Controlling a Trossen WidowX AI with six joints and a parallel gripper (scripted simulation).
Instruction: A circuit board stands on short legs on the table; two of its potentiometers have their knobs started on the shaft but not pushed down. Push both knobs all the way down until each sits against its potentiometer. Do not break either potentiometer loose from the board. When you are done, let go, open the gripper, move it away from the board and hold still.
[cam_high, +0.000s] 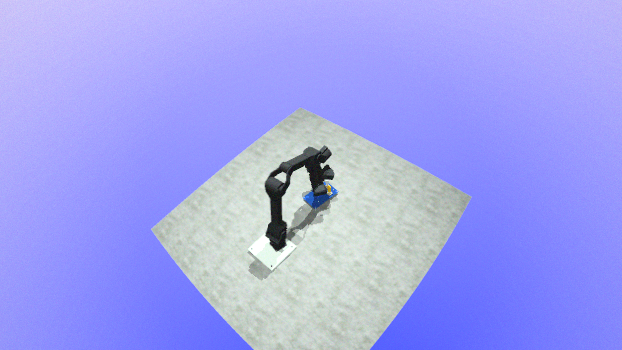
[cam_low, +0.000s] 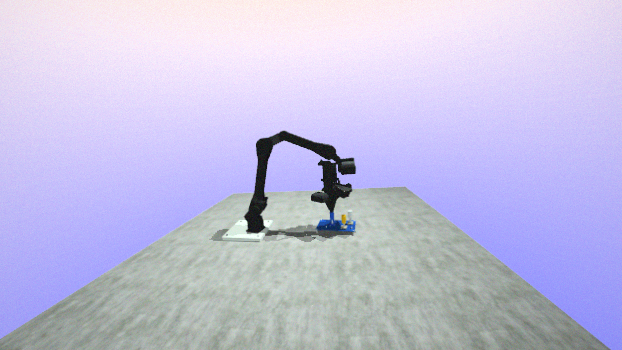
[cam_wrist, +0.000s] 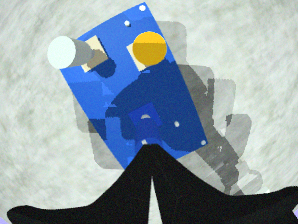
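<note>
The blue circuit board (cam_high: 314, 201) (cam_low: 324, 229) (cam_wrist: 90, 92) stands on the table. A white knob (cam_low: 350, 214) (cam_wrist: 62, 52) stands tall over its beige potentiometer at one end of the board. A yellow knob (cam_high: 329, 189) (cam_low: 343, 218) (cam_wrist: 149, 48) is upright beside it, its top lower than the white one's. A blue post (cam_low: 332, 217) stands nearer the arm base. My gripper (cam_low: 331, 210) (cam_wrist: 150, 149) is shut and empty, pointing down, its tips at or just over the blue post's top. Contact cannot be told. The tips hide most of the post in the wrist view.
The arm's white base plate (cam_high: 270, 254) (cam_low: 242, 235) lies on the grey table (cam_high: 360, 260) (cam_low: 300, 290), on the arm's side of the board. Small white pegs or screws show on the board. The arm's shadow falls across the board and table.
</note>
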